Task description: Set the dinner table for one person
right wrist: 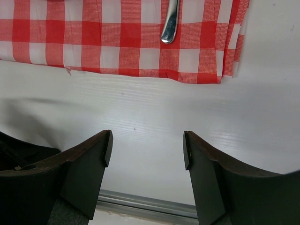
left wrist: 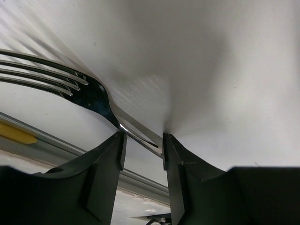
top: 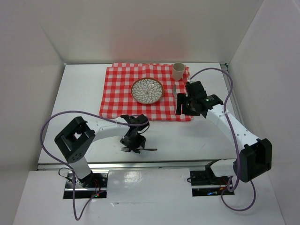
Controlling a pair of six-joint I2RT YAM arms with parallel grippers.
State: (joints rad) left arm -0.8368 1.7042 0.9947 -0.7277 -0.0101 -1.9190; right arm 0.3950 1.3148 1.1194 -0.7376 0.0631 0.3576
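Observation:
A steel fork (top: 140, 149) lies on the white dinner table (top: 211, 136) near its front edge. My left gripper (top: 132, 143) stands down over it. In the left wrist view the jaws (left wrist: 143, 143) are open and straddle the fork's (left wrist: 93, 96) neck, with the handle running aslant between the fingertips. My right gripper (top: 183, 111) hangs at the front right corner of the red-and-white checked cloth (top: 122, 93). In the right wrist view it (right wrist: 147, 145) is open and empty above the bare table (right wrist: 150, 108).
A patterned plate (top: 147, 90) sits mid-cloth and a beige cup (top: 178, 71) stands at the cloth's back right corner. A silver utensil (top: 174, 89) lies on the cloth right of the plate; its handle end (right wrist: 169, 26) shows on the cloth (right wrist: 93, 37). White walls surround the table.

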